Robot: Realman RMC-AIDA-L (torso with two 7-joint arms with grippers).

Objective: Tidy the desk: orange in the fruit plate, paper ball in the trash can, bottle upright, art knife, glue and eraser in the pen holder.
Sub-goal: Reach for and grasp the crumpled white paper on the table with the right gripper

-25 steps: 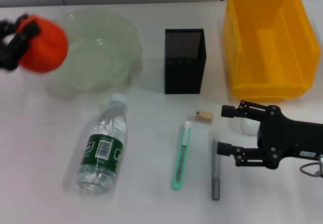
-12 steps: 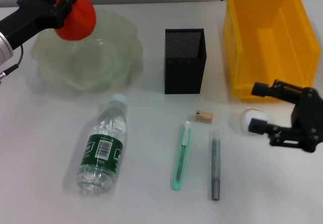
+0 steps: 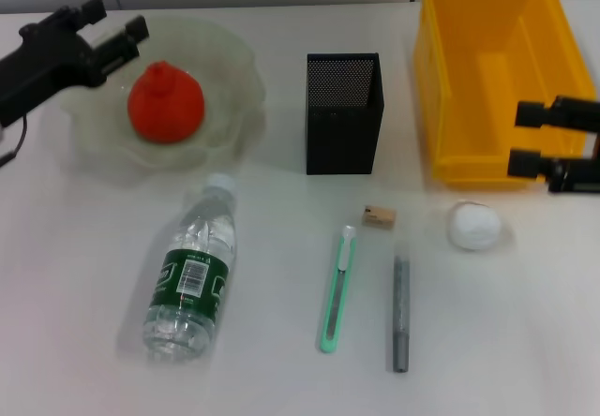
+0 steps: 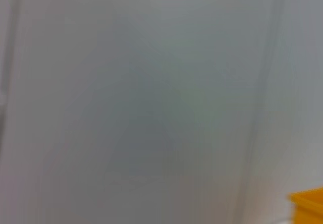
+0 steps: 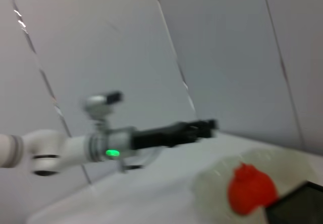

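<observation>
The yellow trash can stands at the far right of my worktop. Far left, the fruit plate holds the orange. The black pen holder stands between them. Nearer lie the bottle, art knife, glue, paper ball and eraser. My left pincer gapes empty just beyond the plate; my right pincer, open, hovers at the can's near wall.

Orange in fruit plate at my left | pen holder centre | trash can right | bottle, art knife, glue in front.
</observation>
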